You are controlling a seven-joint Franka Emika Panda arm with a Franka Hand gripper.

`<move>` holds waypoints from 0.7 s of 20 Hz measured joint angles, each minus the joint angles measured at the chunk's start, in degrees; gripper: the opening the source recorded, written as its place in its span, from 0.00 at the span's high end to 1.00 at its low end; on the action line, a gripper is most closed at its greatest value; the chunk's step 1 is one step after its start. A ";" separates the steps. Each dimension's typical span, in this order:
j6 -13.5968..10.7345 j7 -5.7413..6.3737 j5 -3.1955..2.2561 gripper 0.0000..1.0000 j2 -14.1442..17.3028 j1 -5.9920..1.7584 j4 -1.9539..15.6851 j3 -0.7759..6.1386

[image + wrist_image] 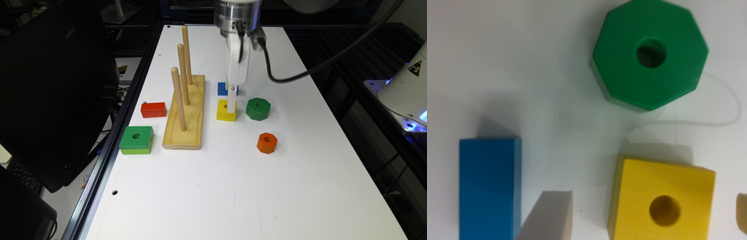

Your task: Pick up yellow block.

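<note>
The yellow block (226, 110) is sitting flat on the white surface (233, 186), just in front of the blue block (222, 88) and beside the green octagon (258, 108), with the peg base (185, 113) off to the exterior view's left. The gripper (231, 107) is hanging low right over it. In the wrist view the fingers are standing apart: one pale tip (549, 216) is showing between the blue block (489, 187) and the yellow block (662, 200), the other is peeking in at the frame's edge beyond it. So the block is lying between them. To do this well, I judge the arm should be centring so both tips are clearing the block's sides evenly, keeping the near tip off the blue block, sinking until the pads are reaching mid-height, then closing squarely on two flat faces.
</note>
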 joint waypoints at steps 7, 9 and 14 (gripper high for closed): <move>-0.07 0.39 -0.29 0.00 0.49 0.06 0.55 0.00; 0.03 0.41 -0.31 0.00 0.85 0.05 0.57 -0.01; 0.04 0.41 -0.33 0.00 1.02 0.05 0.60 -0.02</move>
